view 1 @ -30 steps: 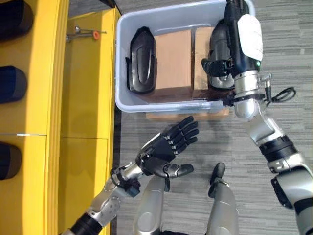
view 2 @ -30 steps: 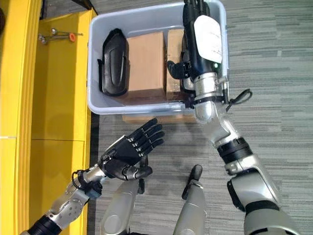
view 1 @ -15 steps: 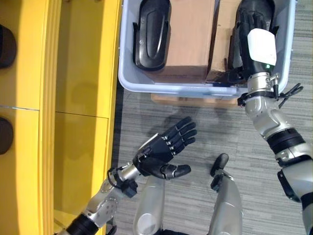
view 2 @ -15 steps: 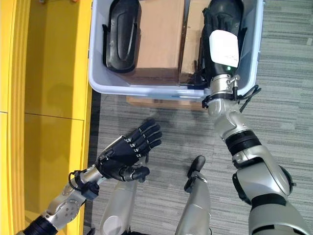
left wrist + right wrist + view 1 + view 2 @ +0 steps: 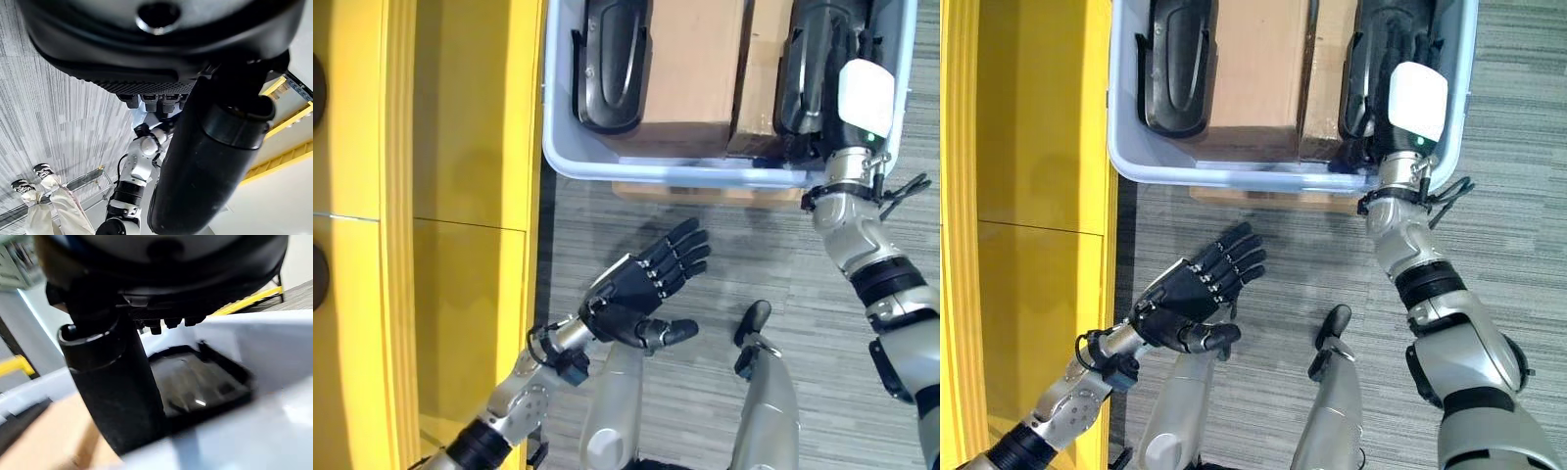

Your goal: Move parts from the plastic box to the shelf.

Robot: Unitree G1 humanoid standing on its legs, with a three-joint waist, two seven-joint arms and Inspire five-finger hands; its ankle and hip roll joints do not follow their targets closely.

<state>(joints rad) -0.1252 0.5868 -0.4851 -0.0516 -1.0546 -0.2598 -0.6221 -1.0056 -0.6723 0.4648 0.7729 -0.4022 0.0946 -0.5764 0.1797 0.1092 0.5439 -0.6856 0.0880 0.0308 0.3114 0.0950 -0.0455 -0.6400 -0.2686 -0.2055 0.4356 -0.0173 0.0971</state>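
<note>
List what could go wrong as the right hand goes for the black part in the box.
1. The right hand reaches over a black part wedged between the cardboard box and the plastic box wall; there is little room for fingers, so a grasp may slip.
2. Lifting could drag the wrist against the box rim and shift the box.
3. The left hand hangs open over the floor, far from the box, and cannot steady it.

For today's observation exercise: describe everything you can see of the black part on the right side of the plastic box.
The black part is a glossy, moulded plastic-looking shell with raised edges, lying flat in the pale plastic box beside a brown cardboard block. The right hand is right over it, straight fingers reaching in; contact cannot be confirmed.
</note>
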